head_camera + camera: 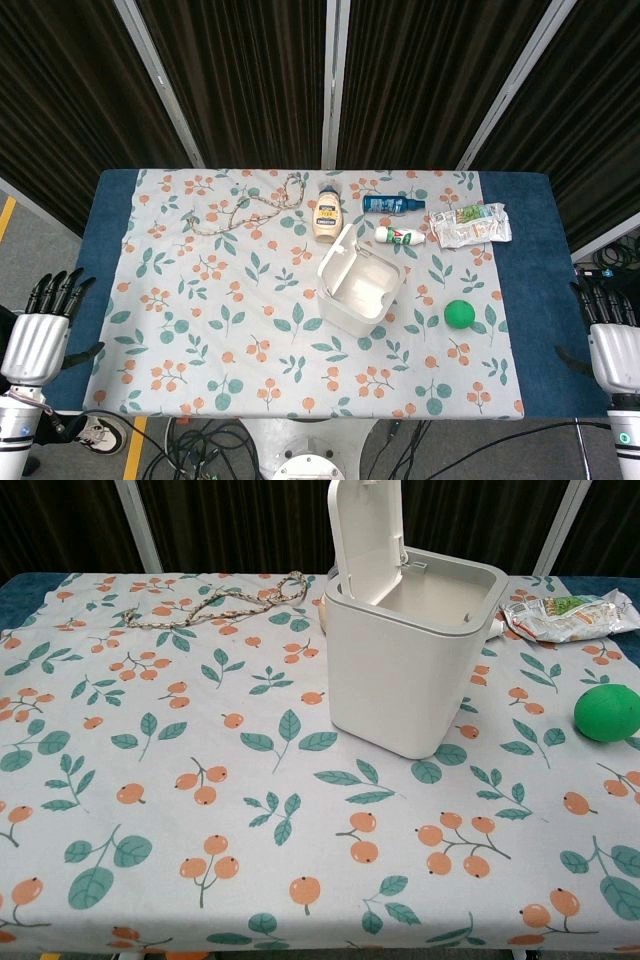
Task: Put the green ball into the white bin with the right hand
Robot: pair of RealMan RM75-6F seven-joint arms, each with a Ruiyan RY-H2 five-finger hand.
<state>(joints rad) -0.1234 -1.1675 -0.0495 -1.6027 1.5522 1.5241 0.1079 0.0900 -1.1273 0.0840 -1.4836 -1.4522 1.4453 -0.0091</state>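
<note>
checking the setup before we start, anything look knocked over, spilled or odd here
Nothing spilled or damaged. The three bottles behind the bin lie on their sides, and the bin sits turned askew to the table edge, lid open. The ball rests alone to its right.

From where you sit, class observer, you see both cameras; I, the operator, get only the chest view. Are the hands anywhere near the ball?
Observer: No. The right hand hangs off the table's right edge, fingers up, holding nothing, apart from the green ball.
Operator: And the left one?
Observer: The left hand is off the left edge, also holding nothing.
Operator: What is hidden behind the bin?
Observer: Behind the white bin lie a mayonnaise bottle, a blue bottle and a white tube.
</note>
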